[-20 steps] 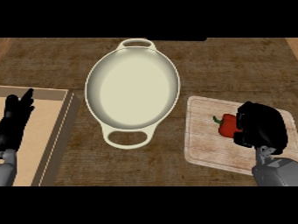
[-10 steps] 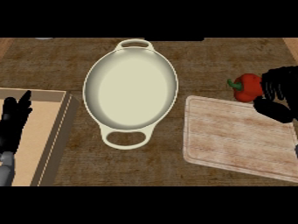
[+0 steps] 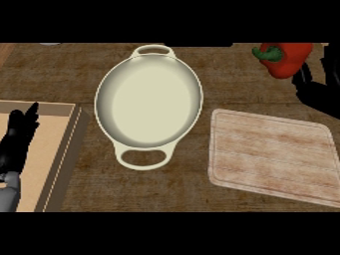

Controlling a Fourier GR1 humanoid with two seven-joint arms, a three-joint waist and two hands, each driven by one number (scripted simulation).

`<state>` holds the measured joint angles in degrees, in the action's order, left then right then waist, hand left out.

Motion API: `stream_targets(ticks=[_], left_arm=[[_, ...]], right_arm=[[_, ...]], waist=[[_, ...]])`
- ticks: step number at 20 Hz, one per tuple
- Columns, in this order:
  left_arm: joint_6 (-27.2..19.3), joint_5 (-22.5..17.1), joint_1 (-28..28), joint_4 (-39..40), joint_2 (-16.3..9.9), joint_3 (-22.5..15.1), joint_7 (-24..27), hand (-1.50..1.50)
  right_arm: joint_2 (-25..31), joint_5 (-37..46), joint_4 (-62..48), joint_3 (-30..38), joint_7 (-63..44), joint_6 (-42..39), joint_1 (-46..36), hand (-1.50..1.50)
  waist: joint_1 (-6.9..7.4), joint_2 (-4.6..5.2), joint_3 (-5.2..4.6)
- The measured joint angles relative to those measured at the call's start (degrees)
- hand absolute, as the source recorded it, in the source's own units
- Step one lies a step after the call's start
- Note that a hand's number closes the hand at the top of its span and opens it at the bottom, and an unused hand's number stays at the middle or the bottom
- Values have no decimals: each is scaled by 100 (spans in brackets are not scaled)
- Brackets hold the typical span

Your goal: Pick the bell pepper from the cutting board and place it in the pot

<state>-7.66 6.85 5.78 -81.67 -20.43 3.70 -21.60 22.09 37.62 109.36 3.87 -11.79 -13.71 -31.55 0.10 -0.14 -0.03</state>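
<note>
A red bell pepper (image 3: 285,59) with a green stem is in the air at the upper right, above the counter and to the right of the pot. My right hand (image 3: 327,82) is curled round it from the right side. The cream pot (image 3: 149,102), oval with two loop handles, stands in the middle with nothing inside. The wooden cutting board (image 3: 277,157) lies bare at the lower right. My left hand (image 3: 14,142) rests open at the left edge, fingers pointing up.
A pale board with a dark raised edge (image 3: 64,149) lies under my left hand, at the left of the brown counter (image 3: 224,74).
My right hand has lifted the bell pepper off the cutting board and carried it up and away from me. The left hand has not moved.
</note>
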Motion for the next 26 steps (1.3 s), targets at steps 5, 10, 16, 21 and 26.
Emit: stream_targets(ticks=[5,10,16,21,26], left_arm=[[87,2,-34,-112,10,34,-62,0],[34,104,-49,-60,124,4,8,0],[144,69,96,45,96,114,12,0],[137,124,13,-21,145,119,47,0],[205,134,24,-140,160,102,-65,0]], right_arm=[[-266,-178,1,-366,-940,-614,-1021,150],[-794,-61,-777,-759,-1655,-770,-2064,150],[-1445,187,-1958,-1048,-1957,-589,-2788,150],[-1884,398,-3015,-1277,-1779,-296,-3050,150],[-2111,137,-3971,-1450,-1729,18,-3114,-150]], waist=[[30,-1,-3],[63,10,-6],[75,20,-4],[100,32,-2],[128,37,-1]])
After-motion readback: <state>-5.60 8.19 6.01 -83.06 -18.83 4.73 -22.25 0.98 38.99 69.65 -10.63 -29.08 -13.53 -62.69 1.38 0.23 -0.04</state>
